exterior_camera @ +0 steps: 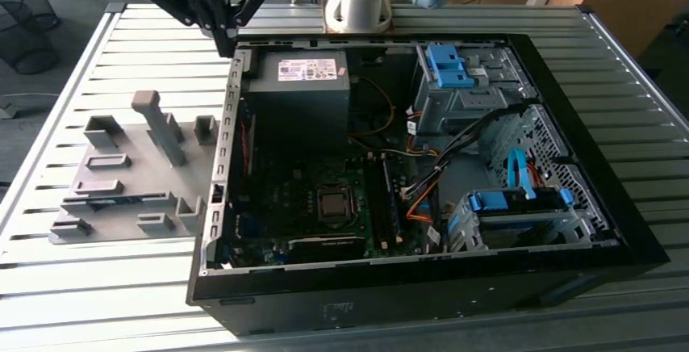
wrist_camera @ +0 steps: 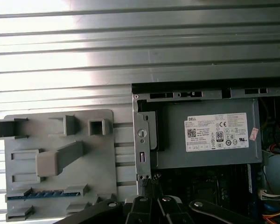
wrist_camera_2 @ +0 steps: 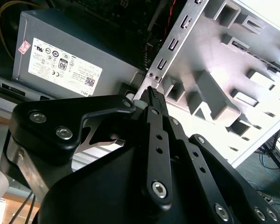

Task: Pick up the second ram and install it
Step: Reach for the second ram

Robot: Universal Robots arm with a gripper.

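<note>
One ram (wrist_camera: 45, 192) shows you just a slim blue-green edge, slotted in the fixture (exterior_camera: 119, 178) at nine o'clock of the case (exterior_camera: 431, 291); your gripper (exterior_camera: 225, 45) hangs clenched, empty.

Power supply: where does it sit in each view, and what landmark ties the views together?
Exterior view: the power supply fills the case's far corner, toward the exterior view's left.
Second wrist view: it lies across the case's wall from the fixture.
First wrist view: the same, label showing.
Shared landmark: the fixture.
</note>
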